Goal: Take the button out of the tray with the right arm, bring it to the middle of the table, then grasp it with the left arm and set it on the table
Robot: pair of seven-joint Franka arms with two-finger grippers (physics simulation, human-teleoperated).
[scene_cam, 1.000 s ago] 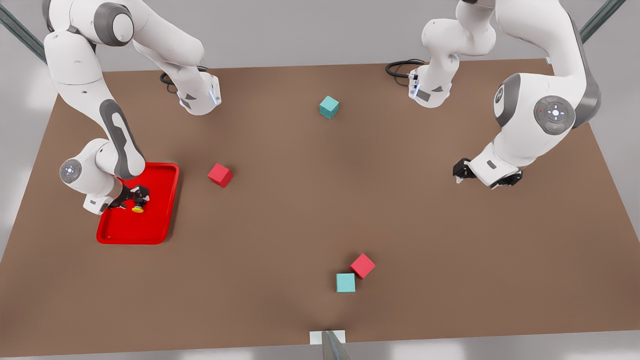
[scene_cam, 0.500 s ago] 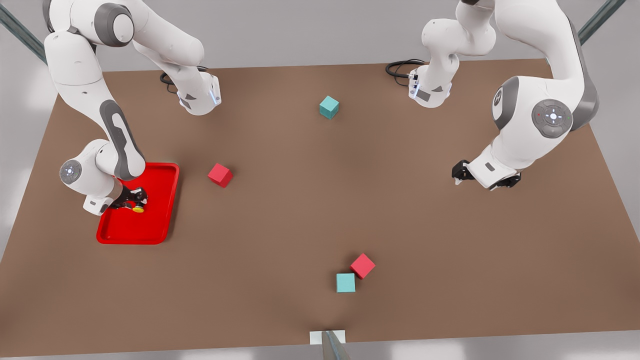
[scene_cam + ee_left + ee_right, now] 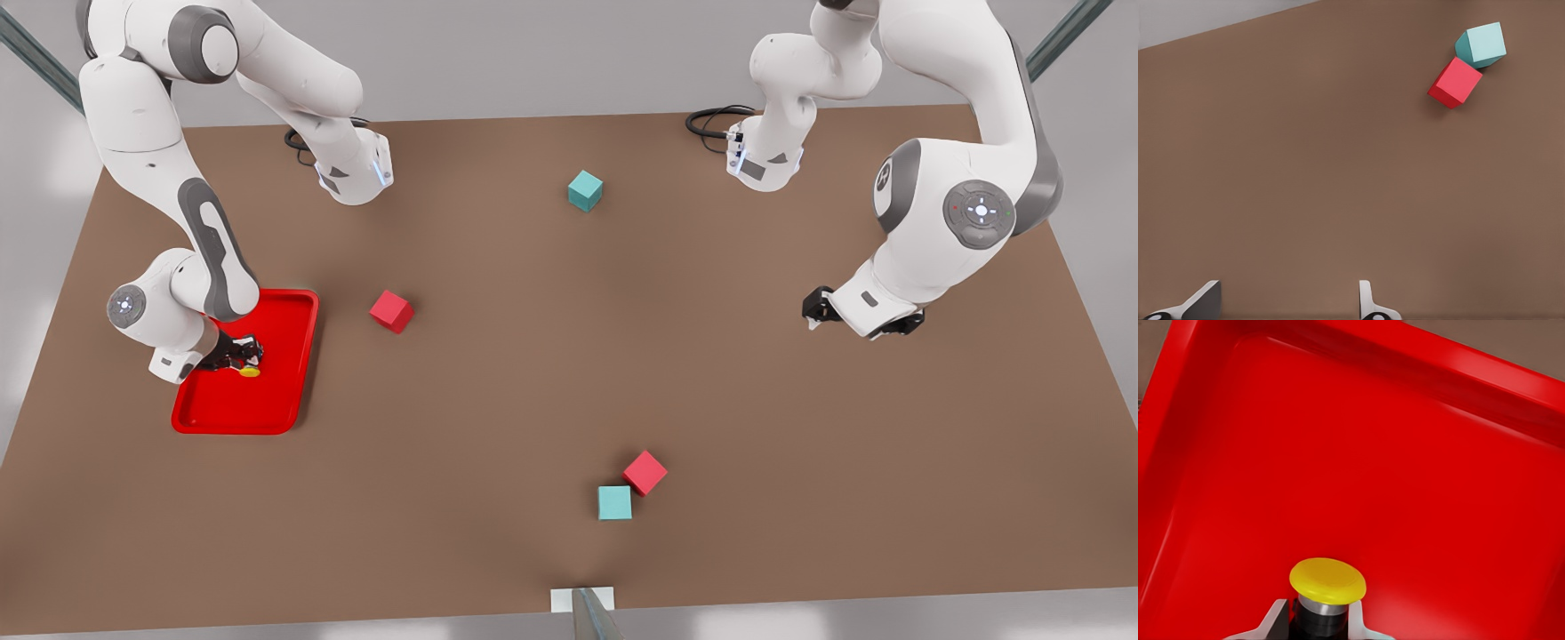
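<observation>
While right jaws (image 3: 242, 356) clamp one button (image 3: 250, 372), left jaws (image 3: 858, 324) apart, two red cubes (image 3: 391, 311), two teal (image 3: 585, 190).

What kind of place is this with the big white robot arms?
Probably a pretend robot lab drawn by a computer. A large flat brown table carries a shallow red tray holding a tiny yellow-capped button, with small red and teal cubes scattered about, and plain grey walls behind.
</observation>
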